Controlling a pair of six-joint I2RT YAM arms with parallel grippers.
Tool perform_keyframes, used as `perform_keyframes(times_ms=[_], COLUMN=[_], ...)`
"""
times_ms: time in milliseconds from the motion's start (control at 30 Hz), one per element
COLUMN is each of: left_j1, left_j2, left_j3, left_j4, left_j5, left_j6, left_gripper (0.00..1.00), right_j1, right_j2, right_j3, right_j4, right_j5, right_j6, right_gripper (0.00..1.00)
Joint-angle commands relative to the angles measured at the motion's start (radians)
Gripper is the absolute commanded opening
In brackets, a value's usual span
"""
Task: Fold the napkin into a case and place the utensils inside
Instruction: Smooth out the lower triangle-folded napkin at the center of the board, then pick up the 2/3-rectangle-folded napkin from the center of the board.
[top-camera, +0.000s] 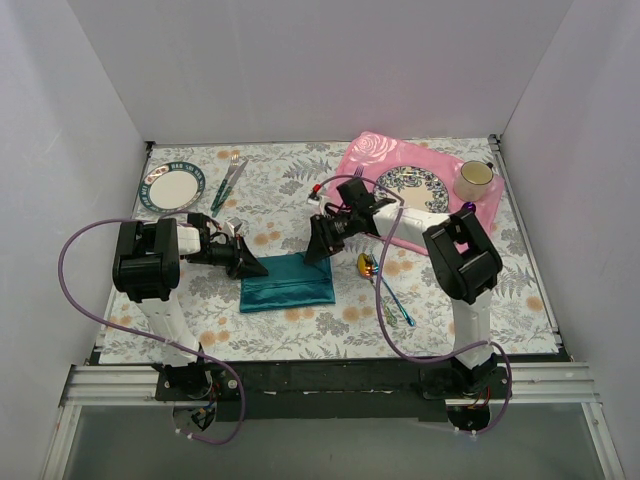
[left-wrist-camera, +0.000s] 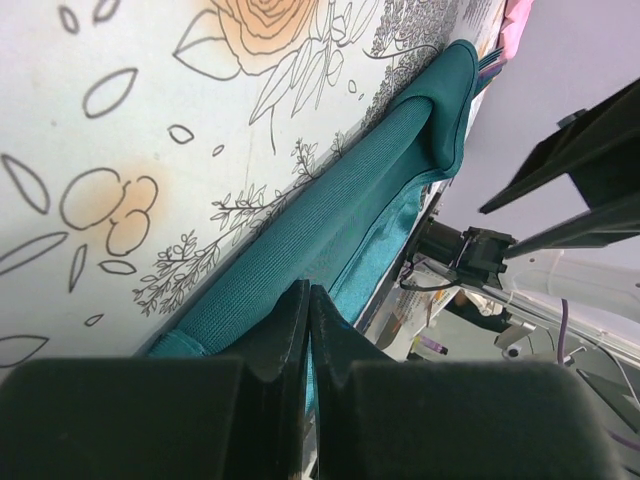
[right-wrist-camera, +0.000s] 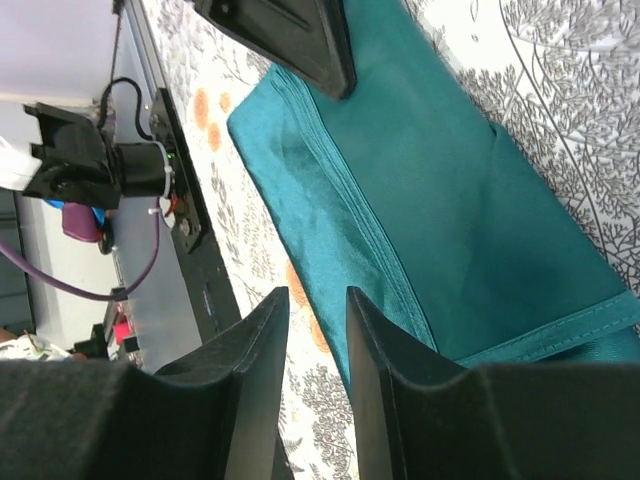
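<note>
Left gripper (left-wrist-camera: 308, 300): fingers pressed together at napkin (right-wrist-camera: 440, 180) left edge. Right gripper (right-wrist-camera: 318, 300): slightly parted, empty, by its far right corner.

Bright, even, diffuse light; soft faint shadows; slight sheen on napkin (right-wrist-camera: 430, 190); near fingers (right-wrist-camera: 250, 360) blurred.

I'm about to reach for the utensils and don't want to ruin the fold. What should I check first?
1. Napkin folded into a narrow rectangle: ok.
2. Left gripper shut on the napkin's left edge: ok.
3. Right gripper free: ok. It is open and empty over the napkin's right end.
4. Utensils easy to reach: ok. They lie apart on the table, the spoon just right of the napkin, the fork and knife by the plate at the far left.
5. Pocket open wide enough for them: cannot tell.
</note>
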Motion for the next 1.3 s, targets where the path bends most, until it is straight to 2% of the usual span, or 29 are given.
perform_keyframes(times_ms=[0, 100, 267, 600, 700, 733, 800, 833, 933, 1033, 1067, 1133, 1167, 1200, 1267], left_j1=[0.004, 0.004, 0.006, 0.006, -0.007, -0.008, -0.01, -0.011, -0.03, -0.154, -0.256, -0.365, -0.467, -0.513, -0.624], left_j2=[-0.01, -0.009, -0.006, -0.041, -0.104, -0.165, -0.232, -0.318, -0.505, -0.662, -0.762, -0.849, -0.904, -0.927, -0.951], left_j3=[-0.003, -0.003, -0.005, -0.003, -0.003, -0.011, -0.02, -0.032, -0.066, -0.123, -0.182, -0.254, -0.322, -0.348, -0.4], left_j4=[0.032, 0.03, 0.032, 0.032, 0.03, 0.036, 0.036, 0.033, 0.004, -0.01, -0.008, 0.042, 0.061, 0.088, 0.114], left_j5=[-0.066, -0.067, -0.068, -0.024, 0.05, 0.102, 0.128, 0.131, 0.073, -0.123, -0.195, -0.394, -0.457, -0.556, -0.637], left_j6=[0.02, 0.021, 0.021, 0.05, 0.112, 0.123, 0.179, 0.205, 0.387, 0.631, 0.691, 0.84, 0.885, 0.912, 1.009], left_gripper=[0.0, 0.0, 0.0, 0.0, 0.08, 0.09, 0.16, 0.19, 0.29, 0.34, 0.34, 0.37, 0.37, 0.37, 0.37], right_j1=[0.003, -0.008, -0.041, -0.041, -0.032, -0.026, -0.025, -0.025, -0.023, -0.021, -0.018, -0.009, -0.006, 0.001, 0.009], right_j2=[0.058, 0.106, 0.164, 0.092, 0.025, 0.006, -0.041, -0.055, -0.096, -0.097, -0.077, -0.058, -0.038, -0.032, -0.017], right_j3=[-0.037, -0.048, -0.043, -0.023, -0.002, 0.019, 0.036, 0.044, 0.037, 0.018, 0.02, 0.032, 0.035, 0.041, 0.041], right_j4=[-0.075, -0.13, -0.185, -0.193, -0.178, -0.178, -0.179, -0.182, -0.181, -0.178, -0.179, -0.186, -0.192, -0.196, -0.207], right_j5=[0.008, 0.07, 0.092, 0.065, -0.004, -0.009, -0.023, -0.018, 0.037, 0.095, 0.1, 0.127, 0.135, 0.155, 0.17], right_j6=[-0.04, -0.06, -0.058, -0.067, -0.061, -0.063, -0.055, -0.05, -0.082, -0.102, -0.106, -0.113, -0.124, -0.129, -0.144], right_gripper=[0.37, 0.35, 0.32, 0.31, 0.31, 0.31, 0.31, 0.31, 0.31, 0.32, 0.32, 0.33, 0.33, 0.33, 0.33])
